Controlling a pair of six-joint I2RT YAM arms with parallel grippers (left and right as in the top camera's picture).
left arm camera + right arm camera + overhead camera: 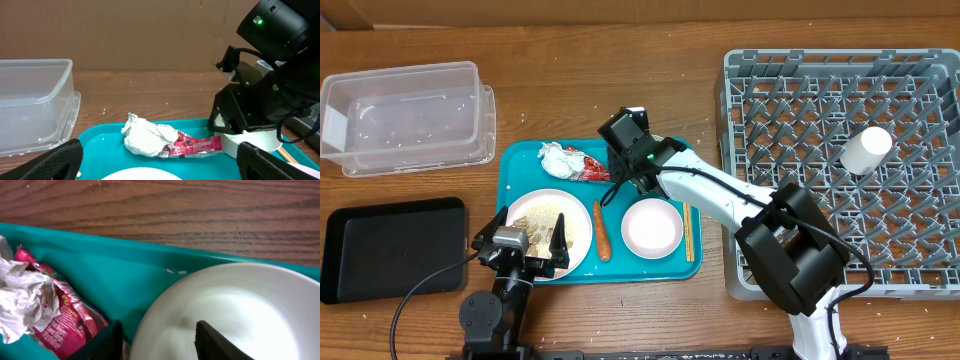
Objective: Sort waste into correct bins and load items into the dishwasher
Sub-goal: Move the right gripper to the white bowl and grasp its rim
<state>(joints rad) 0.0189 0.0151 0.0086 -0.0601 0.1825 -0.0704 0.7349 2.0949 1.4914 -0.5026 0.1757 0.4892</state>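
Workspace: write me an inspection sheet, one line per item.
Surface: wooden table.
Job's things: teal tray holds tissue, wrapper, carrot, plate with rice scraps, bowl, chopsticks; clear tub and black tray left of it; cup in dish rack.
Clutter: nothing seen.
Grippers: left gripper open over the plate; right gripper straddles the bowl's rim, jaws apart.
Cables: black cable trails from the left gripper across the table.
Surroundings: brown board behind the table.

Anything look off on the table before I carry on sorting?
Nothing seems spilled or damaged.
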